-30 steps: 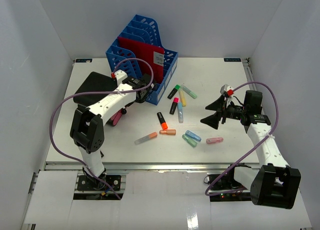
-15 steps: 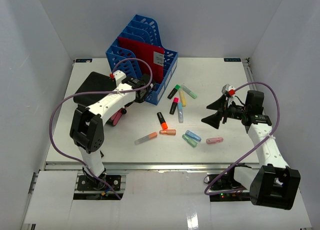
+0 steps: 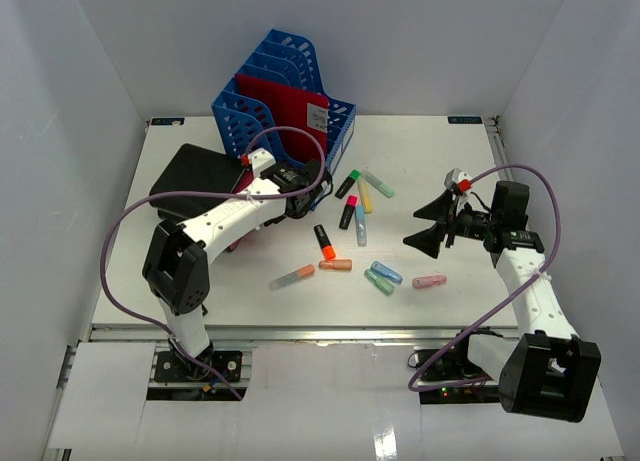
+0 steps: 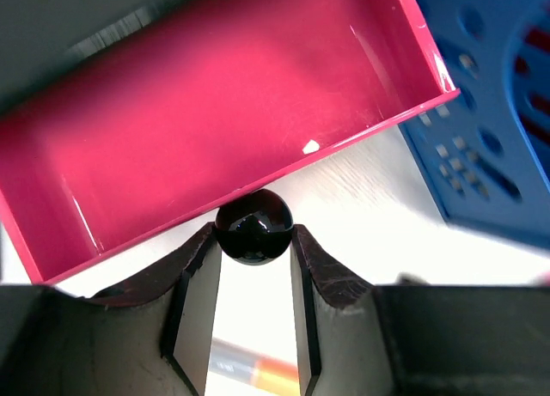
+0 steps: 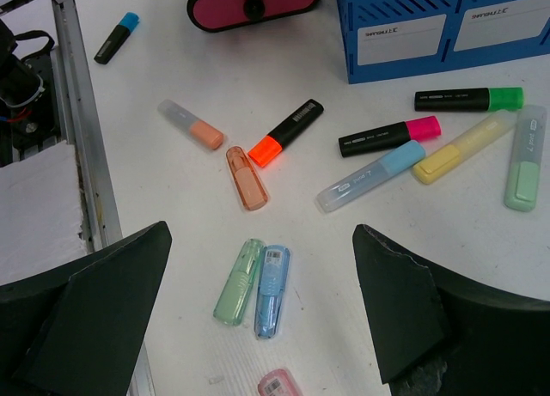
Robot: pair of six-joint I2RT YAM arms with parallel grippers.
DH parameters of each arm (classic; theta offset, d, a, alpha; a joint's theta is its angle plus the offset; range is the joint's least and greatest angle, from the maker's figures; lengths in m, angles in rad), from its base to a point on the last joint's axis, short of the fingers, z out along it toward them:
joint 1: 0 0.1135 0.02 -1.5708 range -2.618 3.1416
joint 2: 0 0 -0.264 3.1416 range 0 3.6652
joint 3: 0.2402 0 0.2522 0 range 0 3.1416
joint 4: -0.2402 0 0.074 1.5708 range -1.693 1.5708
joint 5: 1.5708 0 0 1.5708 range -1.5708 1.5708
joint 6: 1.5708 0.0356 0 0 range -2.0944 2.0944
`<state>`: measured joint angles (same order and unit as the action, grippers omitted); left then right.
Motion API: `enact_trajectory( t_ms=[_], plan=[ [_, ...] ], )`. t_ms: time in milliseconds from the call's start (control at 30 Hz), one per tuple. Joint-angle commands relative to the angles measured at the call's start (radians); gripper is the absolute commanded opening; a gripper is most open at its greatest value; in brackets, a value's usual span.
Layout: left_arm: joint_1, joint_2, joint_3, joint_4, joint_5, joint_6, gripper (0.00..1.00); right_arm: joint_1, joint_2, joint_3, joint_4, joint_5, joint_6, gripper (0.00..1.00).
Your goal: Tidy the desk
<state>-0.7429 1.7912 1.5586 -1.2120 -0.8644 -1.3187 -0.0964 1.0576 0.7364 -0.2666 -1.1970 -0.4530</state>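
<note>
White desk [image 3: 420, 161], beneath left hand [image 4: 253, 246] (gripping knob [image 4: 253, 222])

counter [image 3: 440, 151]: white
file rack [image 3: 262, 76]: blue, slotted walls, white labels on the front
folder [image 3: 292, 109]: red
drawer [image 4: 215, 95]: glossy magenta
knob [image 4: 253, 226]: shiny black
flat pad [image 3: 185, 176]: black
green-capped marker [image 5: 468, 98]: black body
pink-capped marker [image 5: 388, 137]: black body
orange-capped marker [image 5: 286, 132]: black body
blue-capped marker [image 5: 116, 38]: black body
pastel markers [image 5: 365, 176]: pale blue, yellow, mint, peach, pink, with translucent caps
</note>
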Motion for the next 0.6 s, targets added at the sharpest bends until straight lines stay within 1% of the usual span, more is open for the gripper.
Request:
enact_trajectory(
  t_ms=[0, 300, 367, 433, 500, 567],
  plan=[
    [-0.046, -0.024, 0.028, 0.019, 0.042, -0.069, 0.24, -0.006, -0.021, -0.003, 0.017, -0.037, -0.001, 0.93],
    [-0.082, -0.038, 0.026, 0.018, 0.054, -0.096, 0.24, -0.006, -0.021, -0.003, 0.018, -0.041, 0.001, 0.93],
    [-0.084, -0.04, 0.026, 0.023, 0.058, -0.094, 0.26, -0.006, -0.022, -0.005, 0.017, -0.041, 0.0, 0.93],
    [-0.087, -0.044, 0.026, 0.029, 0.064, -0.088, 0.31, -0.006, -0.021, -0.005, 0.017, -0.039, 0.0, 0.93],
    [-0.09, -0.053, 0.025, 0.035, 0.068, -0.088, 0.43, -0.006, -0.019, -0.005, 0.018, -0.039, -0.001, 0.93],
    [-0.09, -0.066, 0.018, 0.046, 0.077, -0.079, 0.53, -0.006, -0.02, -0.006, 0.018, -0.042, -0.001, 0.93]
  ],
)
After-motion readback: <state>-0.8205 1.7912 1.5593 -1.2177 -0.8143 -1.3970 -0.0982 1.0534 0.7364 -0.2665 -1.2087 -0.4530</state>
